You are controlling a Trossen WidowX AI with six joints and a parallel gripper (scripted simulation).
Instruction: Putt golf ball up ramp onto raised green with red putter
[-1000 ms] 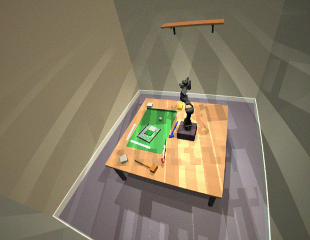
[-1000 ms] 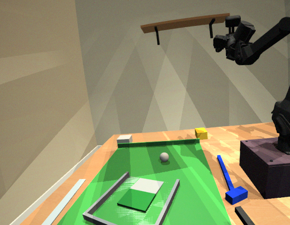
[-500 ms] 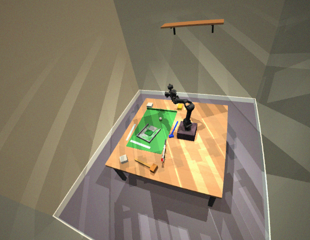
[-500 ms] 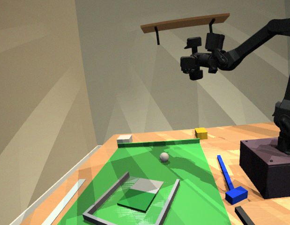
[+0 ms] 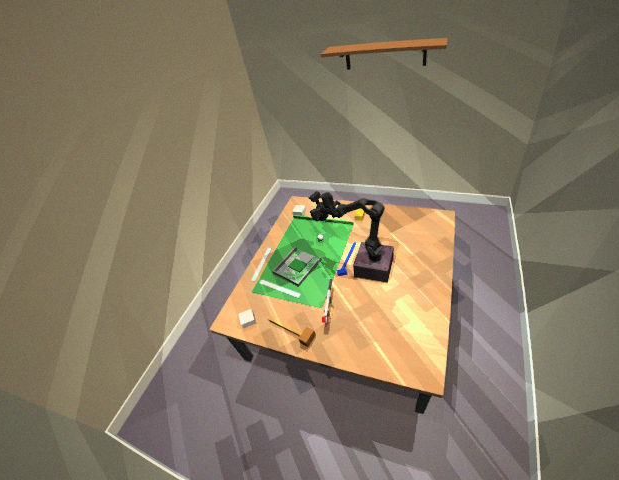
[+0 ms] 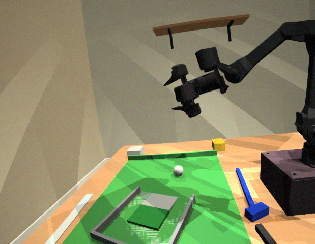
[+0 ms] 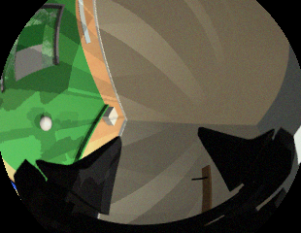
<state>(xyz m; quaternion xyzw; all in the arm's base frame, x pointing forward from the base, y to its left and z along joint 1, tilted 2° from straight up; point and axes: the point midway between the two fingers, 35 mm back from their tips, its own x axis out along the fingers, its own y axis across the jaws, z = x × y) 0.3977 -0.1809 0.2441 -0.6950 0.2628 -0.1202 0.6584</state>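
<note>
My gripper (image 5: 314,205) (image 6: 168,96) (image 7: 161,136) is open and empty, high above the far end of the green mat. The red putter (image 5: 327,305) lies on the table beside the mat's near right corner, its red head toward the table's front edge. Only its dark handle end (image 6: 265,234) shows in the exterior view. The white golf ball (image 5: 320,237) (image 6: 178,170) (image 7: 46,122) rests on the mat between the far rail and the grey ramp (image 6: 162,200) (image 7: 29,63). The raised green (image 5: 298,265) (image 6: 148,215) adjoins the ramp inside a low grey wall.
A blue putter (image 5: 347,258) (image 6: 256,211) lies between mat and robot base (image 5: 373,263). An orange mallet (image 5: 306,336) lies near the front edge. White blocks (image 5: 246,317) (image 6: 135,151), a yellow block (image 5: 359,214) (image 6: 218,145) and white strips (image 5: 280,288) (image 6: 70,219) are around the mat.
</note>
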